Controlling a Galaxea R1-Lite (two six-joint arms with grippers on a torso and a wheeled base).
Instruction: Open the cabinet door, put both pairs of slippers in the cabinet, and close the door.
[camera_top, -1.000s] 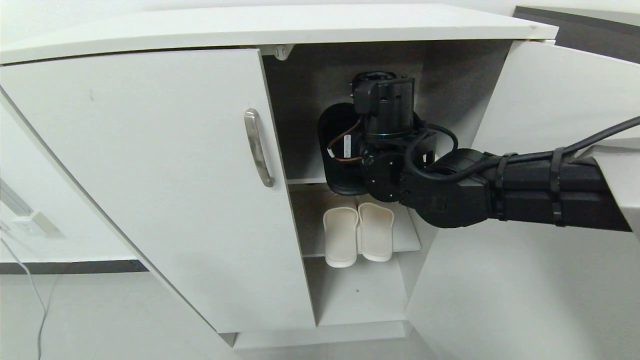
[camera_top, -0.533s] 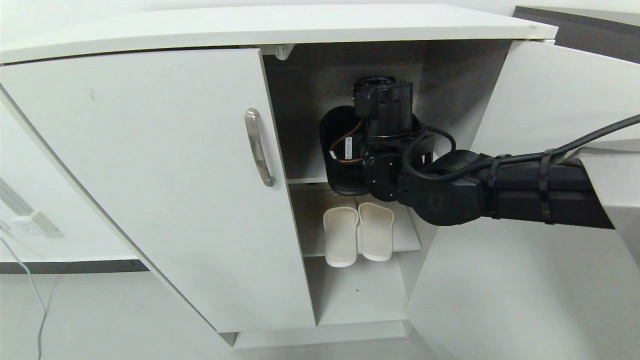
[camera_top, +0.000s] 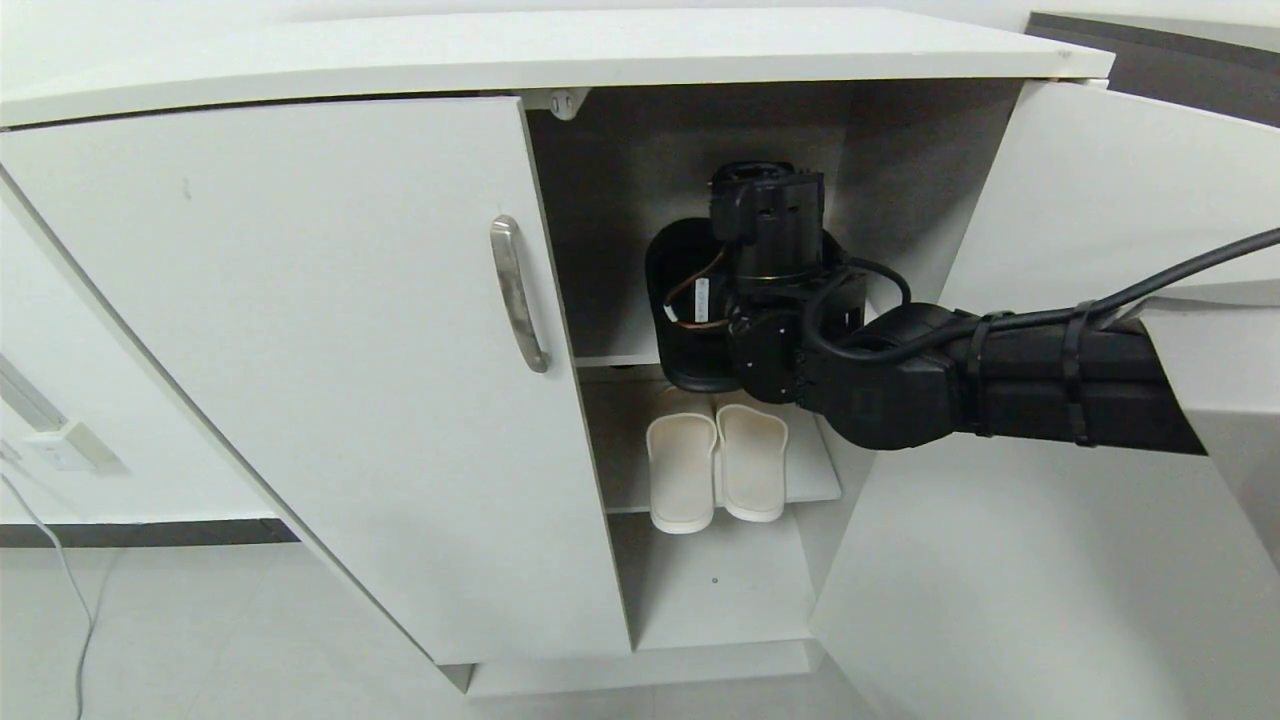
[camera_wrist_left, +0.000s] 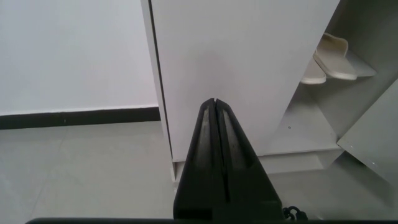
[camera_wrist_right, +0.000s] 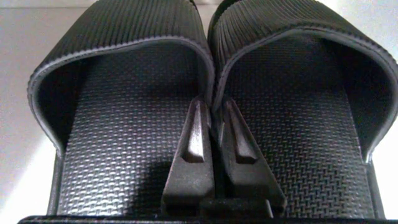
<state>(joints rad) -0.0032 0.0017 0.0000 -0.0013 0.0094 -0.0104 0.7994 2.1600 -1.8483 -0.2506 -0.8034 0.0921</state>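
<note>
R end effector (camera_wrist_right: 214, 124) pinching black slippers (camera_wrist_right: 124, 93) inside cabinet (camera_top: 600, 50), maybe resting on top shelf (camera_top: 608, 358), white slippers (camera_top: 715, 470) on mid shelf (camera_top: 815, 485), L end effector (camera_wrist_left: 214, 109) closed, empty, right door (camera_top: 1100, 200) open

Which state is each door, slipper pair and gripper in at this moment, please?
Left door: closed.
Right door: open.
White slippers: side by side on the lower shelf.
Black slippers: held above the upper shelf.
Right gripper: shut on the black slippers.
Left gripper: shut, empty.
</note>
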